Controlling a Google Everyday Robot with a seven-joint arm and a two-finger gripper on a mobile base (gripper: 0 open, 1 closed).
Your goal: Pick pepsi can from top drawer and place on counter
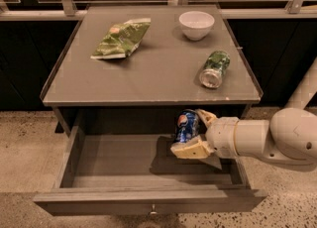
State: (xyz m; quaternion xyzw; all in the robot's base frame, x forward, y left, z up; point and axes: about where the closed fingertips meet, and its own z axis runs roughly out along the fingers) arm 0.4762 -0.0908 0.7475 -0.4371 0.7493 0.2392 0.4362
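Observation:
The pepsi can (186, 125), dark blue with a round logo, is upright between the fingers of my gripper (194, 133). The gripper is shut on it and holds it above the floor of the open top drawer (119, 160), just below the counter's front edge. The white arm (267, 138) reaches in from the right. The drawer's front panel (148, 203) with its small knob is pulled out toward the camera. The grey-brown counter (153, 68) lies above.
On the counter lie a green chip bag (121, 38) at the left, a white bowl (196, 25) at the back right, and a green can (214, 68) on its side near the right edge. A railing runs behind the cabinet.

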